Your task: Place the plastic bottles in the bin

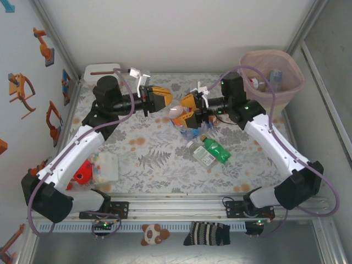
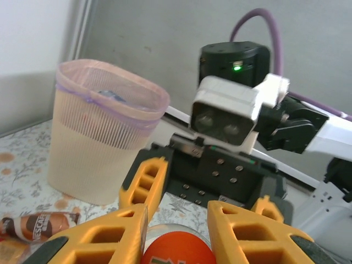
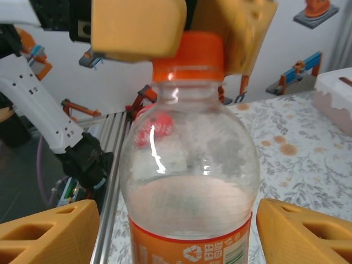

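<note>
An orange-labelled plastic bottle point(image 3: 190, 176) hangs in mid-air over the middle of the table point(image 1: 159, 159). My left gripper point(image 2: 179, 231) is shut on its orange cap point(image 3: 190, 55). My right gripper point(image 3: 181, 236) faces it, open, with a finger on each side of the bottle's body and a gap on both sides. In the top view the two grippers point(image 1: 164, 102) point(image 1: 188, 104) meet nose to nose around this bottle point(image 1: 179, 113). A green bottle point(image 1: 215, 149) and a brown-labelled one point(image 2: 38, 226) lie on the table. The bin point(image 1: 272, 80) stands at the back right, with bottles inside it.
A white tissue box point(image 1: 102, 71) sits at the back left corner. A clear container with a red object point(image 1: 99, 168) lies by the left arm. A striped sock point(image 1: 206, 234) and a small toy point(image 1: 151, 234) lie in front of the rail.
</note>
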You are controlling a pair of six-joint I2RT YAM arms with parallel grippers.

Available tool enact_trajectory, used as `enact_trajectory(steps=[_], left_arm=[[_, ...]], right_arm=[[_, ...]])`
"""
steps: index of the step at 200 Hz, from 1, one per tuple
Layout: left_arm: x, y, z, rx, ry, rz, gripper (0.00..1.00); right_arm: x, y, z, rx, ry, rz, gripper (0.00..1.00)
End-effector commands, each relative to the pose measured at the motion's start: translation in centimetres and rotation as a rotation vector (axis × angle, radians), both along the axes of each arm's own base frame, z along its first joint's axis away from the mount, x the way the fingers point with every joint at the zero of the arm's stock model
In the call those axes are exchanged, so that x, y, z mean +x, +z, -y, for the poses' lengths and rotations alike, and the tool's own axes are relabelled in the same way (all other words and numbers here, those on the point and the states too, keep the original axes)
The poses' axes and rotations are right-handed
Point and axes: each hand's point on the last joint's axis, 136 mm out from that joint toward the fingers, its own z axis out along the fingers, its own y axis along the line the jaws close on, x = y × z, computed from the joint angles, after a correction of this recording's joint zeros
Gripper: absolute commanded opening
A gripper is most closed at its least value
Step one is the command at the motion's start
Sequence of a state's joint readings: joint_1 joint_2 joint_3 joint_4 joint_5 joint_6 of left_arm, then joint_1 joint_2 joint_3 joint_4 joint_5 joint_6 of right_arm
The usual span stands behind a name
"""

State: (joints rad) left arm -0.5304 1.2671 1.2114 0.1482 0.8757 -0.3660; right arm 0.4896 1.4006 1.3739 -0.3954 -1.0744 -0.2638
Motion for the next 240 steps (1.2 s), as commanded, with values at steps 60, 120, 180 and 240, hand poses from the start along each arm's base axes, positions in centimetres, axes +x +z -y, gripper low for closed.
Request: enact_trajectory(steps=[60, 120, 180, 240], left_arm=[[-1.7, 3.2, -0.4, -0.048, -0.044, 0.089, 0.07], [-1.2, 3.3, -0.6, -0.048, -0.014, 0.09, 0.18], [1.6, 2.8, -3.1, -0.006, 0.272, 0.127, 0.69], [2.9, 1.0, -5.7, 0.047, 0.456, 0.122, 0.77]], right_arm=[[-1.6, 0.4, -0.5, -0.023, 0.107, 0.009, 0.58], [-2.5, 0.9, -0.2, -0.01, 0.125, 0.014, 0.47], [-0.1, 1.5, 0.4, -0.067, -0.036, 0.02, 0.46], [6.2, 3.5, 4.8, -0.089, -0.36, -0.043, 0.45]])
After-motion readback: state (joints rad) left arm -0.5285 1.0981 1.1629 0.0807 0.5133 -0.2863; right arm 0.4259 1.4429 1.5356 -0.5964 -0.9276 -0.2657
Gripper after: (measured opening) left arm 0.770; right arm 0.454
